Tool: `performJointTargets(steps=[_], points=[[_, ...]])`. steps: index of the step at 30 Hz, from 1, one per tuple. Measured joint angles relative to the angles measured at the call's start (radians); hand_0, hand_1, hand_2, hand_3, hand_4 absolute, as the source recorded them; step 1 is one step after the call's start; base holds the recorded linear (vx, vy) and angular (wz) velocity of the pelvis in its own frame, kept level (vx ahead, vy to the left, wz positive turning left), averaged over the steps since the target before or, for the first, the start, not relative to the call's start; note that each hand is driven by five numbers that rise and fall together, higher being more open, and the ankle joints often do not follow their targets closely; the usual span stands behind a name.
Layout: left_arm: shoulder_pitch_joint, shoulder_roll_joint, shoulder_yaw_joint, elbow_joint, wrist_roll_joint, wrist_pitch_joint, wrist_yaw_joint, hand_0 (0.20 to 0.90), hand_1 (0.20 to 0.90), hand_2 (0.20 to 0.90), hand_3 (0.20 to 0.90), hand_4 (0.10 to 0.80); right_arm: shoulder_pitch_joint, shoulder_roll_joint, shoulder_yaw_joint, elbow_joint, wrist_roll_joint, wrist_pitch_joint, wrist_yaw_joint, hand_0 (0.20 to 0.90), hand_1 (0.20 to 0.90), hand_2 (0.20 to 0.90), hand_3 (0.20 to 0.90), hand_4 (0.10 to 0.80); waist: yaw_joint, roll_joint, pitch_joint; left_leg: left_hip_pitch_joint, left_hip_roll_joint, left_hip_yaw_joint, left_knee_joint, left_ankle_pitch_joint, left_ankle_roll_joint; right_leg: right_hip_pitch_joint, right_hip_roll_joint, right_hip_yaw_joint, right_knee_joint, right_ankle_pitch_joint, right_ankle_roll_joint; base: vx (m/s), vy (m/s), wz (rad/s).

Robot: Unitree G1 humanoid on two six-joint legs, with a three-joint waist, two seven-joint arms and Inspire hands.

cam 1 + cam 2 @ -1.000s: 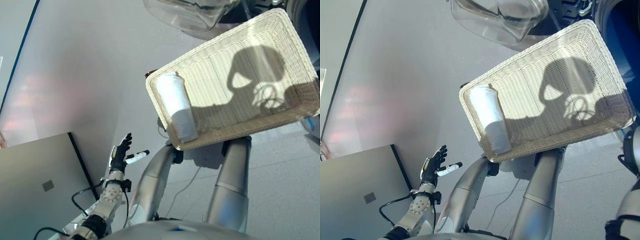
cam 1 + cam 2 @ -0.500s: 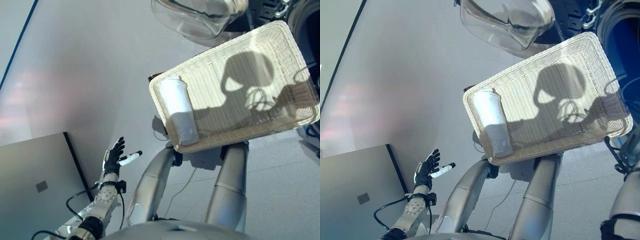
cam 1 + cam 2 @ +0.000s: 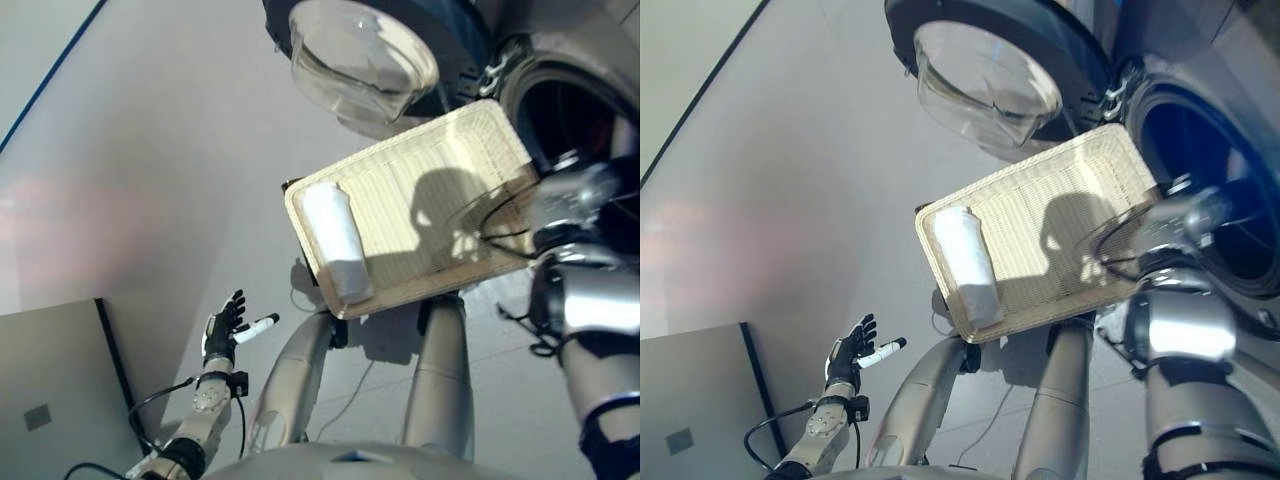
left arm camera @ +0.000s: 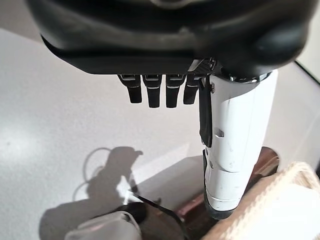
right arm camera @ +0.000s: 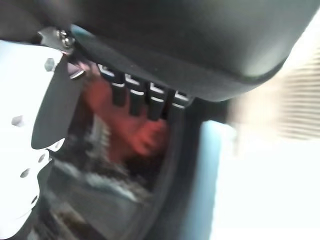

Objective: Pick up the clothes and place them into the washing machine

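Note:
A white wicker basket (image 3: 420, 135) holds a rolled white cloth (image 3: 335, 240) at its left end. Behind it stands the washing machine, its drum (image 3: 1215, 170) open and its glass door (image 3: 360, 60) swung out to the left. My right arm reaches past the basket's right end to the drum's mouth. In the right wrist view my right hand (image 5: 175, 40) has straight fingers (image 5: 150, 95), and a red cloth (image 5: 130, 130) lies beyond them inside the drum, apart from them. My left hand (image 3: 222, 325) hangs open low at the left, holding nothing.
A grey flat panel (image 3: 50, 390) lies on the floor at the lower left, close to my left hand. Grey floor spreads to the left of the machine and the basket.
The camera has tilted up, so the machine's door and drum show more fully. My right arm has moved further into view and reached to the drum's mouth. The left hand keeps its open pose.

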Motion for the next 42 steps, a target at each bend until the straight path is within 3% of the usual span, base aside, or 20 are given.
performJointTargets(steps=[1, 8, 12, 14, 20, 23, 27, 30, 34, 39, 42], points=[[-0.001, -0.001, 0.001, 0.001, 0.003, 0.000, -0.002, 0.900, 0.900, 0.900, 0.900, 0.800, 0.036, 0.042, 0.009, -0.003, -0.002, -0.023, 0.014, 0.900, 0.900, 0.900, 0.900, 0.800, 0.004, 0.000, 0.000, 0.013, 0.004, -0.014, -0.006, 0.010, -0.006, 0.019, 0.002, -0.018, -0.005, 0.000, -0.003, 0.024, -0.025, 0.17], [0.001, -0.002, 0.046, 0.055, 0.011, 0.017, 0.003, 0.900, 0.900, 0.900, 0.900, 0.800, 0.205, 0.085, 0.013, -0.085, 0.019, -0.022, 0.065, 0.900, 0.900, 0.900, 0.900, 0.800, 0.020, -0.015, 0.004, 0.116, 0.028, -0.079, -0.043, 0.021, -0.022, 0.166, 0.013, -0.101, -0.064, -0.001, -0.019, 0.055, -0.039, 0.13], [-0.008, 0.002, 0.083, 0.103, 0.047, 0.026, 0.003, 0.900, 0.900, 0.900, 0.900, 0.800, 0.294, 0.134, 0.100, -0.026, -0.069, 0.074, 0.086, 0.900, 0.900, 0.900, 0.900, 0.800, 0.033, -0.058, 0.003, 0.194, 0.045, -0.114, -0.095, 0.030, -0.033, 0.271, 0.020, -0.159, -0.127, -0.001, -0.020, 0.073, -0.035, 0.15], [0.000, 0.003, 0.117, 0.129, 0.067, 0.031, 0.005, 0.900, 0.900, 0.900, 0.900, 0.800, 0.334, 0.174, 0.107, -0.024, -0.163, 0.112, 0.097, 0.900, 0.900, 0.900, 0.900, 0.800, 0.035, -0.104, -0.002, 0.229, 0.048, -0.123, -0.124, 0.036, -0.032, 0.314, 0.022, -0.175, -0.158, 0.004, -0.022, 0.074, -0.007, 0.10], [-0.002, 0.012, 0.158, 0.151, 0.099, 0.039, 0.006, 0.900, 0.900, 0.900, 0.900, 0.800, 0.379, 0.187, 0.161, 0.022, -0.333, 0.171, 0.104, 0.900, 0.900, 0.900, 0.900, 0.800, 0.054, -0.158, -0.030, 0.293, 0.048, -0.158, -0.201, 0.064, -0.012, 0.414, 0.023, -0.222, -0.261, 0.038, -0.010, 0.069, -0.012, 0.14], [-0.002, 0.023, 0.186, 0.163, 0.119, 0.043, 0.006, 0.900, 0.900, 0.900, 0.900, 0.800, 0.412, 0.206, 0.246, 0.065, -0.457, 0.216, 0.122, 0.900, 0.900, 0.900, 0.900, 0.800, 0.063, -0.188, -0.054, 0.352, 0.052, -0.184, -0.238, 0.068, -0.009, 0.510, 0.028, -0.261, -0.333, 0.050, -0.001, 0.087, -0.039, 0.26], [-0.003, 0.062, 0.189, 0.172, 0.135, 0.047, 0.006, 0.900, 0.900, 0.900, 0.900, 0.800, 0.443, 0.256, 0.254, 0.094, -0.553, 0.237, 0.122, 0.900, 0.900, 0.900, 0.900, 0.800, 0.089, -0.256, -0.104, 0.364, 0.054, -0.229, -0.264, 0.068, -0.016, 0.563, 0.035, -0.309, -0.389, 0.054, 0.005, 0.056, -0.038, 0.31], [-0.005, 0.071, 0.190, 0.187, 0.155, 0.058, 0.005, 0.900, 0.900, 0.900, 0.900, 0.800, 0.450, 0.264, 0.264, 0.123, -0.602, 0.247, 0.123, 0.900, 0.900, 0.900, 0.900, 0.800, 0.117, -0.280, -0.118, 0.367, 0.047, -0.257, -0.264, 0.068, -0.017, 0.592, 0.036, -0.335, -0.417, 0.055, 0.008, 0.069, -0.036, 0.30], [0.004, 0.087, 0.205, 0.196, 0.158, 0.064, 0.004, 0.900, 0.900, 0.900, 0.900, 0.800, 0.451, 0.284, 0.266, 0.124, -0.631, 0.258, 0.120, 0.900, 0.900, 0.900, 0.900, 0.800, 0.144, -0.294, -0.118, 0.369, 0.044, -0.285, -0.266, 0.067, -0.018, 0.621, 0.037, -0.369, -0.438, 0.056, 0.010, 0.031, -0.049, 0.23], [-0.013, 0.129, 0.225, 0.178, 0.161, 0.065, 0.005, 0.900, 0.900, 0.900, 0.900, 0.800, 0.447, 0.311, 0.283, 0.169, -0.635, 0.259, 0.112, 0.900, 0.900, 0.900, 0.900, 0.800, 0.177, -0.339, -0.108, 0.315, 0.044, -0.335, -0.260, 0.082, -0.032, 0.618, 0.045, -0.439, -0.446, 0.050, 0.001, 0.015, -0.041, 0.44], [-0.005, 0.157, 0.259, 0.075, 0.159, 0.077, 0.014, 0.900, 0.900, 0.900, 0.900, 0.800, 0.446, 0.342, 0.295, 0.173, -0.640, 0.256, 0.075, 0.900, 0.900, 0.900, 0.900, 0.800, 0.219, -0.389, -0.076, 0.296, 0.042, -0.361, -0.259, 0.084, -0.036, 0.614, 0.044, -0.461, -0.447, 0.040, 0.001, 0.010, -0.033, 0.26]])
